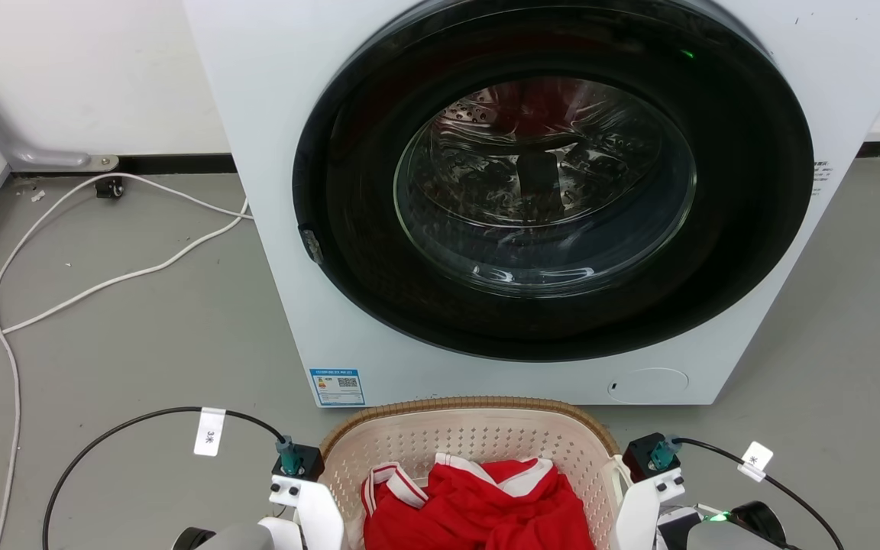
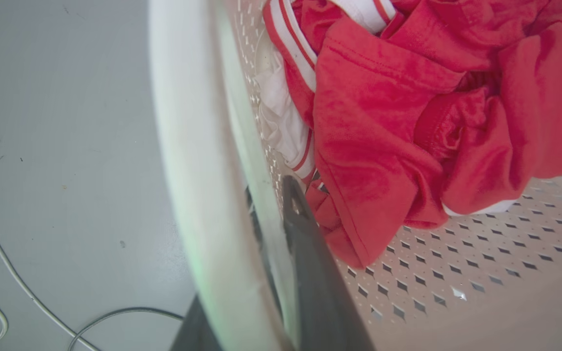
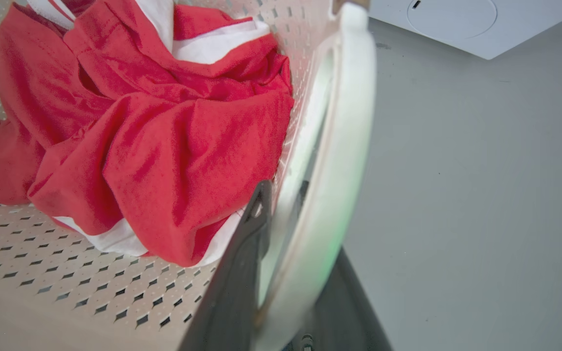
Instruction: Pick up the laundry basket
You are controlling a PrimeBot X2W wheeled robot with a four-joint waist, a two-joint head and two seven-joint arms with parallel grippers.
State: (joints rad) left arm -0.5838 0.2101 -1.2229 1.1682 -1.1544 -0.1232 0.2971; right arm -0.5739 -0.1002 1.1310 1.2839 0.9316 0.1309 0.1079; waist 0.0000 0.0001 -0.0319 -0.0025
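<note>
Laundry basket [image 1: 478, 435] w/ red garment [image 1: 478, 508] sits just in front of washer [image 1: 272, 229]. Left gripper [image 2: 269, 195] & right gripper [image 3: 283, 195]: jaws look clamped on side walls by white handles [image 2: 188, 146]. Raise both sides evenly, keep level.

We see white front-loading washer [image 1: 257, 191] ahead, round dark-rimmed glass door [image 1: 333, 229] facing us. Blue label [image 1: 337, 386] at front's lower left, round cover [image 1: 648, 385] at lower right. White cables [image 1: 104, 286] trail across grey floor [image 1: 142, 359] on left. We note crumpled red garment [image 1: 486, 504], white-trimmed.
</note>
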